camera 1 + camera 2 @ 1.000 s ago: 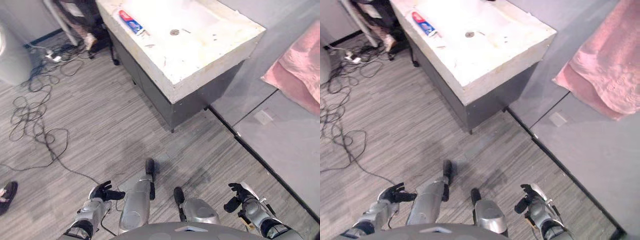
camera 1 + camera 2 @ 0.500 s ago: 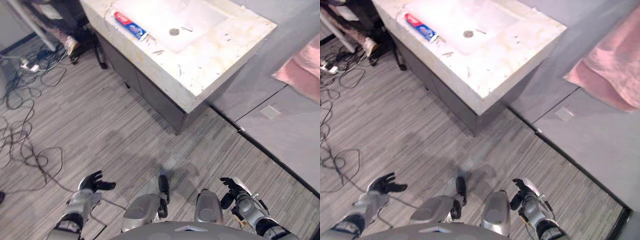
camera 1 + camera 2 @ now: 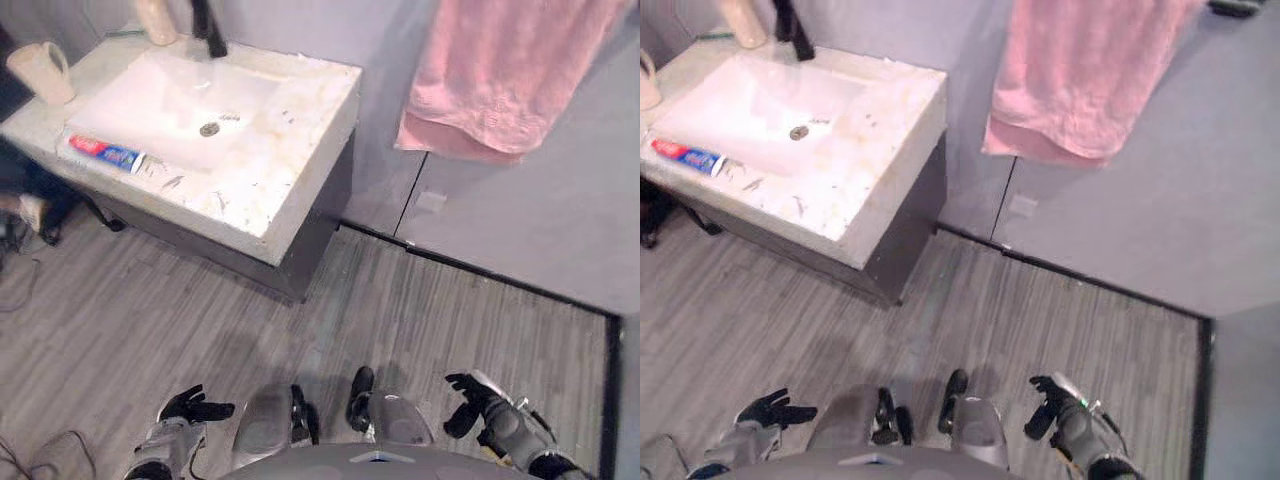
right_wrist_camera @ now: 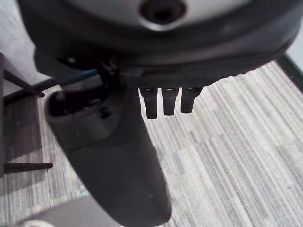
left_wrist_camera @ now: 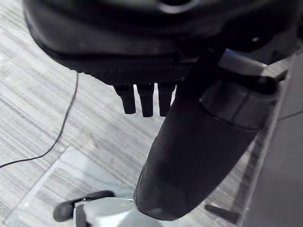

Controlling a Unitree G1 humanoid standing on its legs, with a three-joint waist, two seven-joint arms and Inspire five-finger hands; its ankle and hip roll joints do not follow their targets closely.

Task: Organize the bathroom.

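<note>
Low over the grey plank floor [image 3: 180, 330], the left hand [image 3: 188, 408] and the right hand [image 3: 472, 398] both hang empty with fingers loosely spread, well short of the fittings. Further out stands the pale stone washbasin [image 3: 290, 170] on its dark cabinet, with a toothpaste tube [image 3: 105, 154] lying on the near rim beside the bowl, a beige cup [image 3: 42, 72] at the far left corner and a black tap [image 3: 208, 28] at the back. A pink towel [image 3: 500, 70] hangs on the grey wall to the basin's right.
</note>
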